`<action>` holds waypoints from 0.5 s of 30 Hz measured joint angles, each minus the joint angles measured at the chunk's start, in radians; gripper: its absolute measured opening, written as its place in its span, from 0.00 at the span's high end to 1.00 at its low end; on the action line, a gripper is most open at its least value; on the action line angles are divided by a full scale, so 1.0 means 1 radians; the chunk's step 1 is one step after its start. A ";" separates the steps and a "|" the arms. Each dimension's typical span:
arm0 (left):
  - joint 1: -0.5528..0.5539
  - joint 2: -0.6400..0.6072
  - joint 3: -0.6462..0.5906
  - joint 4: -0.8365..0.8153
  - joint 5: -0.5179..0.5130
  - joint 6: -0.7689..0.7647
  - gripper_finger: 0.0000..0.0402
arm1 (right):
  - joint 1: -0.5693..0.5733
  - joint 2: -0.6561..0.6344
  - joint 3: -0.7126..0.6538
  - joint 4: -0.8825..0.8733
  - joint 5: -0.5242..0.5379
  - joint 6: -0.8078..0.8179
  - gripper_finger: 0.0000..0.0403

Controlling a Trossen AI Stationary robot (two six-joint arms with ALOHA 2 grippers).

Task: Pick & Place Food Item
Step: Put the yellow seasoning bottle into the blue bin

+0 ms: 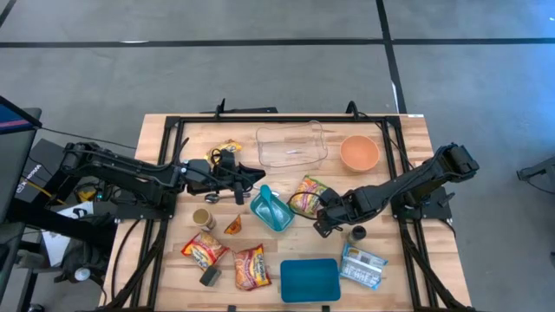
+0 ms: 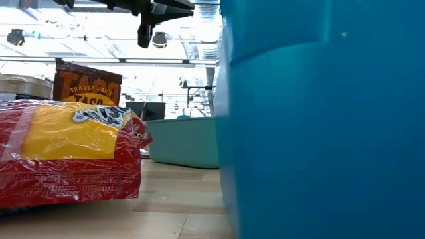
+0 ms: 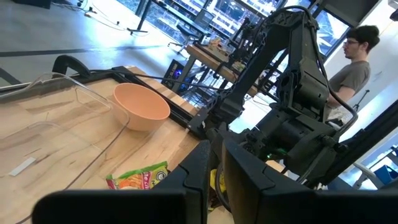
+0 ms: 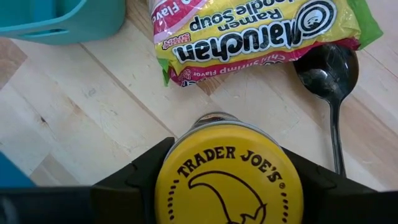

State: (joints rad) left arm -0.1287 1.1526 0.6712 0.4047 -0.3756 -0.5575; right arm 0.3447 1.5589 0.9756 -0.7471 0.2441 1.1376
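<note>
Yellow-lidded Trader Joe's jar [image 4: 229,174], clamped in your right gripper [image 4: 229,186] above the table beside the Maruchan ramen packet [image 4: 261,34] and black spoon [image 4: 329,78]: carry step, a receptacle due next; left gripper [image 1: 251,179], fingers together, waits mid-table.

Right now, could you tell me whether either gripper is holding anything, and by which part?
The right gripper holds a yellow-lidded Trader Joe's jar, fingers on opposite sides of the lid. The left gripper is shut on nothing.
</note>
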 joint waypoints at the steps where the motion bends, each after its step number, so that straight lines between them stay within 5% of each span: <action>1: 0.000 0.000 0.000 0.000 0.000 0.000 0.91 | 0.000 0.000 0.002 -0.001 -0.002 0.000 0.48; 15: 0.000 0.000 0.000 0.000 0.001 0.000 0.91 | 0.023 -0.002 0.256 -0.226 -0.033 -0.054 0.48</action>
State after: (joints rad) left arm -0.1287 1.1526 0.6712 0.4049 -0.3742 -0.5579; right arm 0.3675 1.5566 1.2316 -0.9728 0.2108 1.0833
